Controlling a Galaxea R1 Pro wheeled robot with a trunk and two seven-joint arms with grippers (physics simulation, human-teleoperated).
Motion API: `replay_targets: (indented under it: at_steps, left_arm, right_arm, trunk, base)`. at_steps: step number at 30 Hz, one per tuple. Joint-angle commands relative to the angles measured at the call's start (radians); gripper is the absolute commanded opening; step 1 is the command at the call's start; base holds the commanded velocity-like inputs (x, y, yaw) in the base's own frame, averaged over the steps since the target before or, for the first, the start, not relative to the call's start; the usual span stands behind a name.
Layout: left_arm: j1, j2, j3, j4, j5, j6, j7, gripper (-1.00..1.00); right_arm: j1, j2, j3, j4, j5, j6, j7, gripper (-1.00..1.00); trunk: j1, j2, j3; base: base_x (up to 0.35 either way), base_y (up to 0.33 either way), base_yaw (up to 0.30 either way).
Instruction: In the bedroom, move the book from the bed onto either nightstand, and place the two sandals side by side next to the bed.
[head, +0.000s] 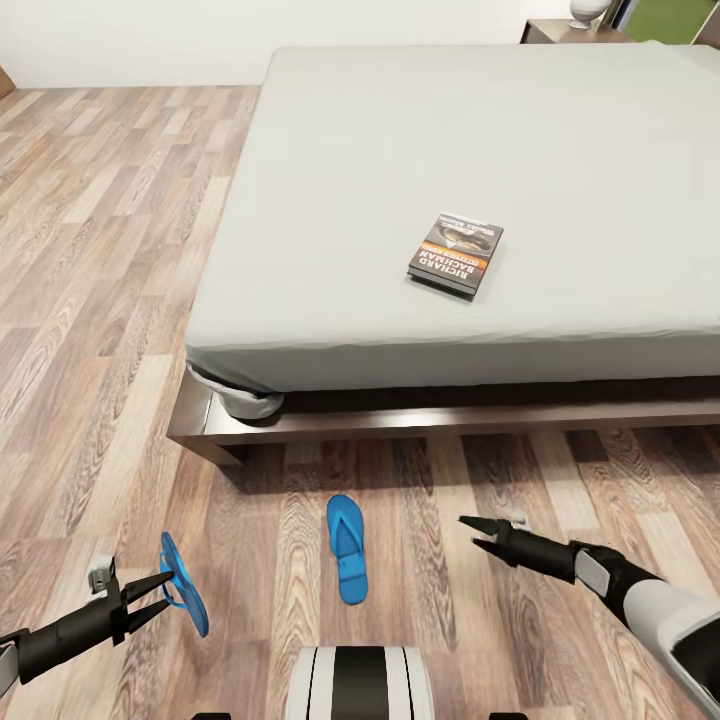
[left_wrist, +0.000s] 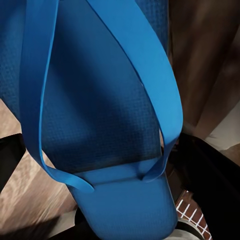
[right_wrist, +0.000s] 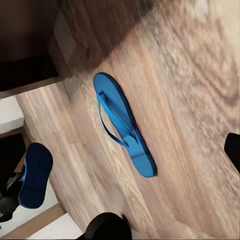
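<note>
The left end effector (head: 160, 590) is clamping one bright blue flip-flop sandal (head: 185, 583) on edge — it risks slipping, landing askew from its mate (head: 346, 548) near the dark-framed bed (head: 400, 415); the right end effector (head: 472, 531) is hanging with fingers apart.

L arm low, gripper (head: 160, 588) jaws clamped on blue sandal (head: 183, 584), held on edge. R gripper (head: 478, 531) empty, jaws slightly apart, pointing inward.

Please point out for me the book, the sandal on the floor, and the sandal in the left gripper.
book (head: 456, 253), head view, cover centre.
sandal on the floor (head: 346, 549), head view, mid-sole.
sandal in the left gripper (head: 184, 584), head view, sole edge.
</note>
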Motion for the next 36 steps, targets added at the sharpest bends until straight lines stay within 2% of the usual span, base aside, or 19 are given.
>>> replay_targets:
  at_steps: [1,2,5,8,11,14,15,17,19,21,23,28,33,36]
  left_arm:
    - [0.0,0.0,0.001,0.0,0.001,0.01,-0.002,-1.0]
    - [0.0,0.0,0.001,0.0,0.001,0.01,-0.002,-1.0]
    - [0.0,0.0,0.002,0.0,0.001,0.01,-0.002,-1.0]
    - [0.0,0.0,0.002,0.0,0.003,0.009,0.007,-1.0]
    - [0.0,-0.001,0.002,0.0,0.004,0.007,0.022,-1.0]
    - [0.0,-0.002,0.002,-0.001,0.004,0.007,0.039,-1.0]
    - [0.0,-0.002,0.002,-0.001,0.004,0.007,0.04,-1.0]
    - [0.0,-0.002,0.002,-0.001,0.004,0.007,0.045,-1.0]
    - [0.0,-0.002,0.002,-0.001,0.004,0.007,0.046,-1.0]
    - [0.0,-0.001,0.002,-0.001,0.004,0.007,0.048,-1.0]
    - [0.0,-0.002,0.001,-0.001,0.004,0.007,0.048,-1.0]
    - [0.0,-0.001,0.002,-0.001,0.004,0.006,0.049,-1.0]
    - [0.0,-0.007,0.003,-0.005,0.005,-0.002,0.058,-1.0]
    - [0.0,-0.01,0.008,-0.01,0.007,-0.017,0.099,-1.0]
  right_arm:
    - [0.0,-0.003,0.008,0.018,-0.017,0.007,0.04,1.0]
    - [0.003,-0.009,0.008,0.042,-0.026,0.003,0.107,1.0]
    - [0.028,-0.027,0.009,0.067,-0.044,-0.026,0.208,1.0]
    - [0.09,-0.045,0.008,0.074,-0.058,-0.088,0.277,1.0]
    - [0.112,-0.059,0.008,0.032,-0.062,-0.152,0.305,1.0]
    - [0.149,-0.086,0.011,-0.057,-0.063,-0.217,0.317,1.0]
    - [0.162,-0.092,0.01,-0.081,-0.063,-0.225,0.318,1.0]
    - [0.221,-0.123,0.01,-0.192,-0.066,-0.245,0.321,1.0]
    - [0.251,-0.141,0.01,-0.251,-0.072,-0.249,0.322,1.0]
    - [0.298,-0.174,0.011,-0.339,-0.107,-0.253,0.323,1.0]
    - [0.317,-0.187,0.011,-0.373,-0.138,-0.254,0.323,1.0]
    - [0.335,-0.2,0.014,-0.406,-0.175,-0.254,0.323,1.0]
    - [0.337,-0.198,0.015,-0.404,-0.178,-0.255,0.322,1.0]
    - [0.338,-0.194,0.016,-0.392,-0.176,-0.257,0.32,1.0]
  trunk:
    - [0.0,0.0,-0.001]
    - [0.0,0.0,-0.001]
    - [0.0,0.0,-0.001]
    - [0.0,0.0,-0.001]
    - [0.0,0.0,-0.001]
    - [0.0,0.0,-0.001]
    - [0.0,0.0,-0.001]
    - [0.0,0.0,-0.001]
    - [0.0,0.0,-0.001]
    - [0.0,0.0,-0.001]
    - [0.0,0.0,-0.001]
    - [0.0,0.0,-0.001]
    - [0.0,0.0,-0.001]
    - [0.0,0.0,-0.001]
  base:
    - [0.0,0.0,0.0]
    - [0.0,0.0,0.0]
    - [0.0,0.0,0.0]
    - [0.0,0.0,0.0]
    - [0.0,0.0,0.0]
    - [0.0,0.0,0.0]
    - [0.0,0.0,0.0]
    - [0.0,0.0,0.0]
    - [0.0,0.0,0.0]
    - [0.0,0.0,0.0]
    - [0.0,0.0,0.0]
    - [0.0,0.0,0.0]
    - [0.0,0.0,0.0]
    - [0.0,0.0,0.0]
